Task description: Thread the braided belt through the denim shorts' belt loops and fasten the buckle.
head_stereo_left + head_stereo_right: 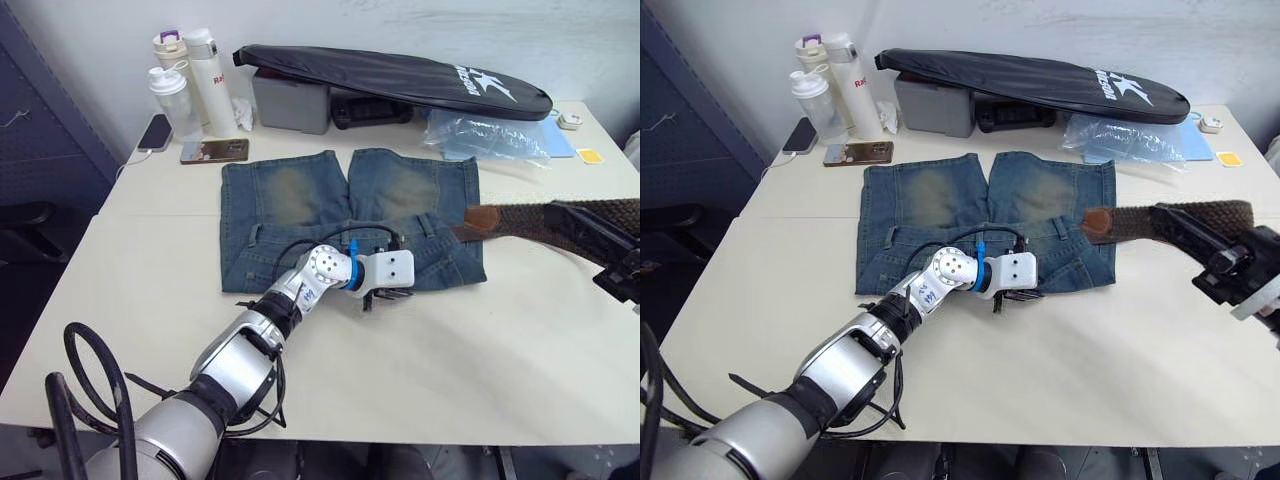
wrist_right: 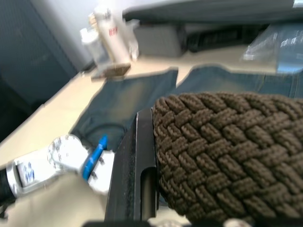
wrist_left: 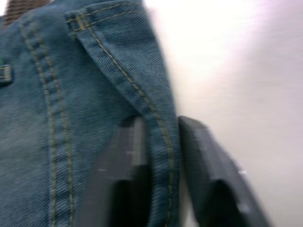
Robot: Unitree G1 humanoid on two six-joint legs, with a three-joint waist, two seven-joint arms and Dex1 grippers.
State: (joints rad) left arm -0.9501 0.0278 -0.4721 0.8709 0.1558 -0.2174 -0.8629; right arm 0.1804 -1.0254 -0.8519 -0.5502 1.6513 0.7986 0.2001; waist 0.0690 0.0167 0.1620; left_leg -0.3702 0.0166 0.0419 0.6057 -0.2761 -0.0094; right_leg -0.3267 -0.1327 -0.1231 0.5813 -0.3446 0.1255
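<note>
The denim shorts lie flat mid-table, legs pointing away and waistband toward me. My left gripper is at the near waistband edge, and in the left wrist view its fingers are closing on the stitched hem of the shorts. A short denim strip, seemingly one of the belt loops, shows beside it. My right gripper hovers right of the shorts, shut on the braided belt. The belt's brown tip reaches the shorts' right waistband corner. The buckle is out of view.
Along the far edge stand white bottles, a phone, a grey box under a long black bag, and a clear bluish plastic bag. The table's near half is bare cream surface.
</note>
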